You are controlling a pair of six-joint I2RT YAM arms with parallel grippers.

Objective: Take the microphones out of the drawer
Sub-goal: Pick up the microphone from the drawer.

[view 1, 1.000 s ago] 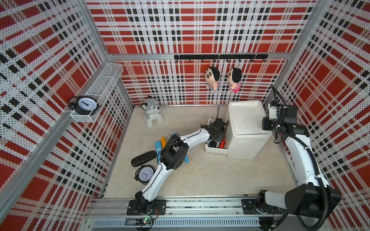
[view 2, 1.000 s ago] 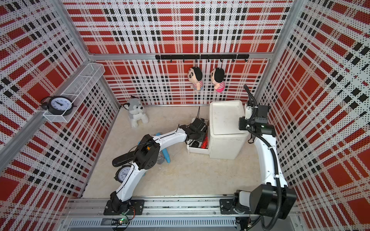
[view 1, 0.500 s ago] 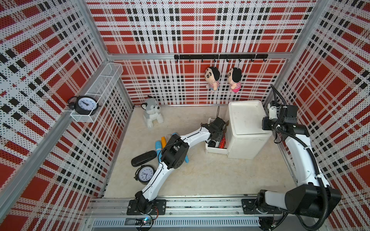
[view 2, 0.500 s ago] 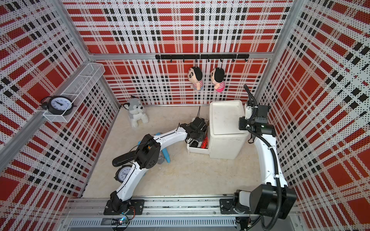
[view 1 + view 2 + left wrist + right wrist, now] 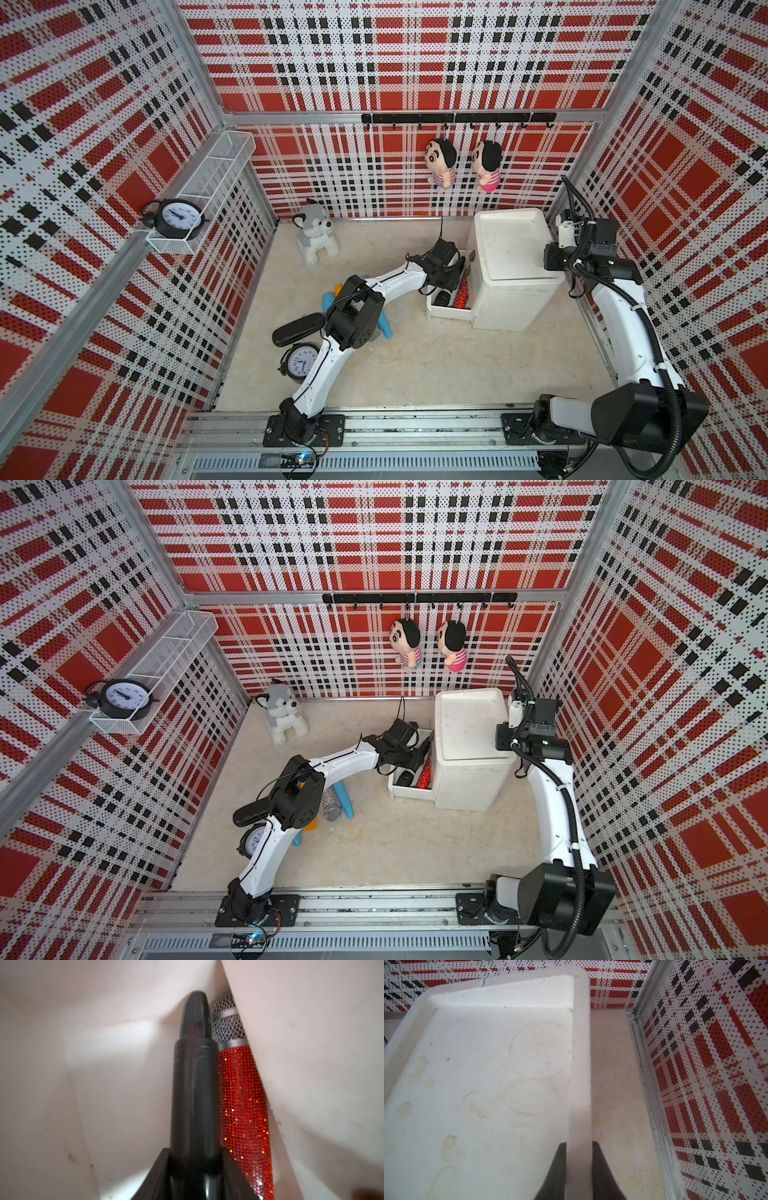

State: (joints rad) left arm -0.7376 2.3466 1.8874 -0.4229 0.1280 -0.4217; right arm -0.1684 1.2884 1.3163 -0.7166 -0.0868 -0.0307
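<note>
In both top views the white cabinet (image 5: 511, 249) (image 5: 469, 725) stands at the far right of the tabletop (image 5: 436, 365), and its drawer (image 5: 449, 312) (image 5: 411, 792) stands open toward the left. The black microphone (image 5: 442, 297) (image 5: 405, 778) lies inside the drawer, with the red microphone (image 5: 461, 293) (image 5: 424, 775) just beside it on the cabinet's side. The left arm reaches from the near rail to the drawer, and the left gripper (image 5: 446, 282) (image 5: 415, 758) is down inside it over the black microphone. The right gripper (image 5: 549, 259) (image 5: 502, 737) sits at the right edge of the cabinet's top. A plush husky (image 5: 316, 239) sits at the far left; a black case (image 5: 297, 328) and a clock (image 5: 301, 361) lie at the near left, by the left arm's elbow.

In the left wrist view the black microphone (image 5: 194, 1095) runs straight away from the camera. The left gripper (image 5: 194, 1155) is clenched on its body, with its fingers (image 5: 160, 1167) pressed to either side. The red microphone (image 5: 243, 1095) lies alongside, touching it; its silver mesh head is partly hidden behind a white wall. The drawer's (image 5: 116, 1064) pale inner walls surround both.

In the right wrist view the right gripper (image 5: 579, 1153) is clamped on the raised rim of the cabinet (image 5: 477, 1074). One of its fingers (image 5: 558, 1167) is inside the rim and the other outside. The cabinet's top is stained with rings and blotches, and a strip of tabletop (image 5: 612, 1084) lies between it and the right wall.
</note>
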